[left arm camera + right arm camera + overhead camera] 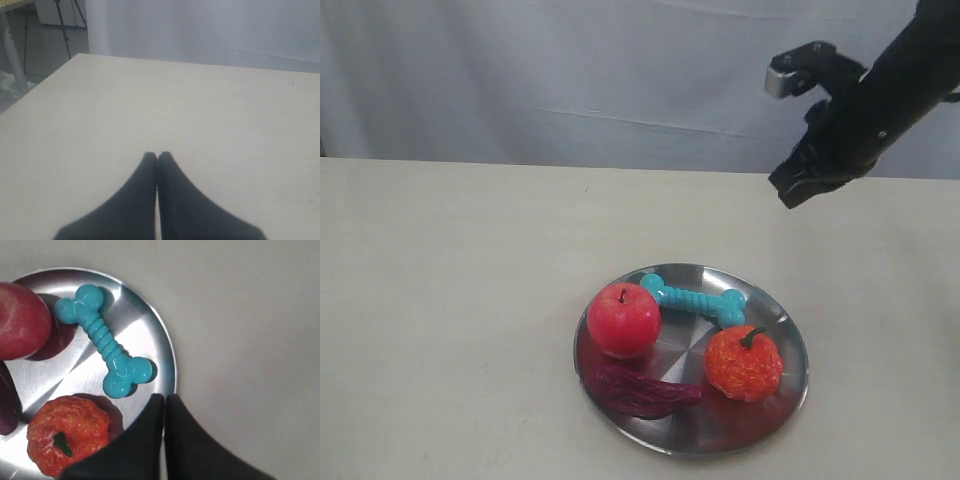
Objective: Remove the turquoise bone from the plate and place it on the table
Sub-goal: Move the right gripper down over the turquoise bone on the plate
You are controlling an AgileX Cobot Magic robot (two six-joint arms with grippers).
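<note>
The turquoise bone (695,299) (103,340) lies flat on the far part of the silver plate (775,310) (150,330), between a red apple and an orange pumpkin toy. My right gripper (807,185) (165,398) hangs shut and empty, high above the table behind the plate's right side; in its wrist view the fingertips sit over the plate's rim, just short of the bone's nearer knobs. My left gripper (157,155) is shut with nothing in it over bare beige table (200,110); it is out of the exterior view.
On the plate also sit a red apple (623,319) (20,320), an orange pumpkin toy (744,363) (67,435) and a dark purple ridged piece (640,388). A white curtain backs the table. The table's left edge and a stand's legs (65,27) show in the left wrist view.
</note>
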